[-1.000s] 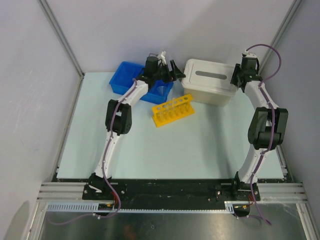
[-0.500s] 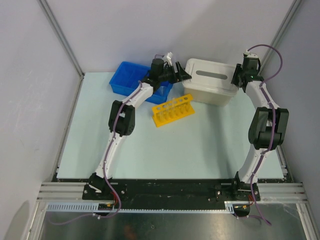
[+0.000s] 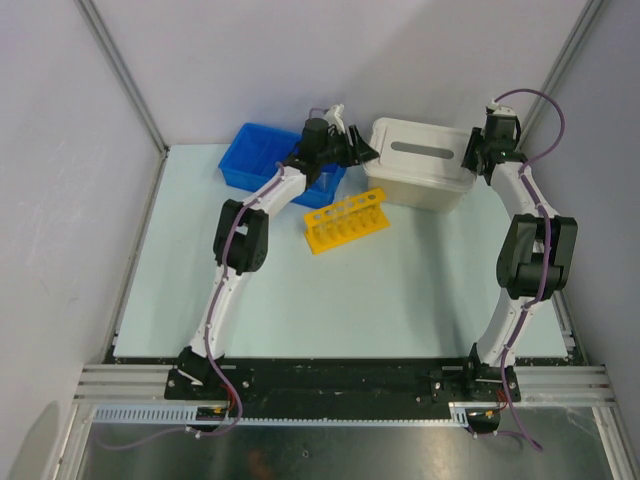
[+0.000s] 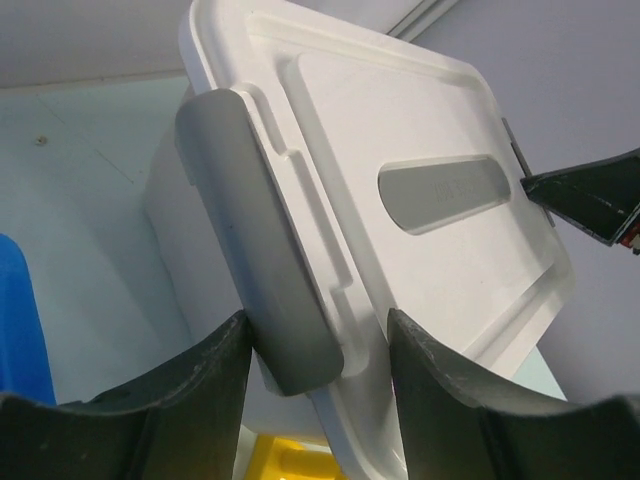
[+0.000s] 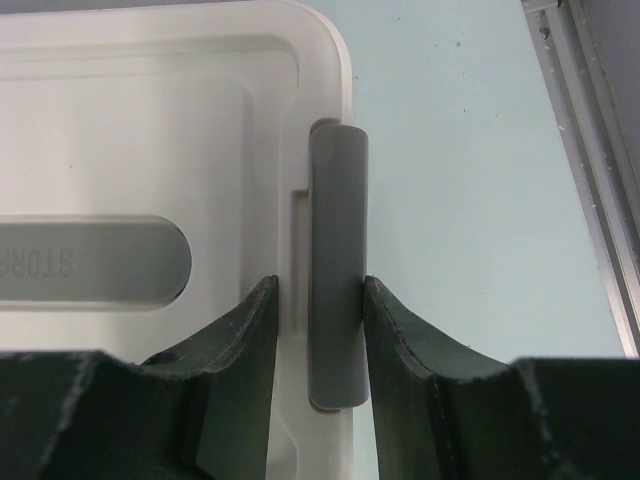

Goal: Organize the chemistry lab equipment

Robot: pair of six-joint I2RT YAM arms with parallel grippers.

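The yellow holed test-tube rack (image 3: 345, 221) lies on the table in front of the beige tub (image 3: 420, 195); a corner of it shows in the left wrist view (image 4: 290, 455). My left gripper (image 3: 362, 150) is at the tub's left end, its jaws gripping the grey left latch (image 4: 255, 250) and the lid rim (image 4: 318, 330). My right gripper (image 3: 468, 155) is at the tub's right end, shut on the grey right latch (image 5: 338, 200) together with the lid's edge (image 5: 320, 290). The other small items are not in view.
The blue divided bin (image 3: 255, 160) stands at the back left, just behind my left arm. The tub's white lid (image 4: 400, 120) is on, with a grey handle inset (image 5: 90, 262). A metal rail (image 5: 590, 170) runs along the table's right edge.
My left gripper has closed on the tub's left latch. The right arm, the tub and the rack have not moved.
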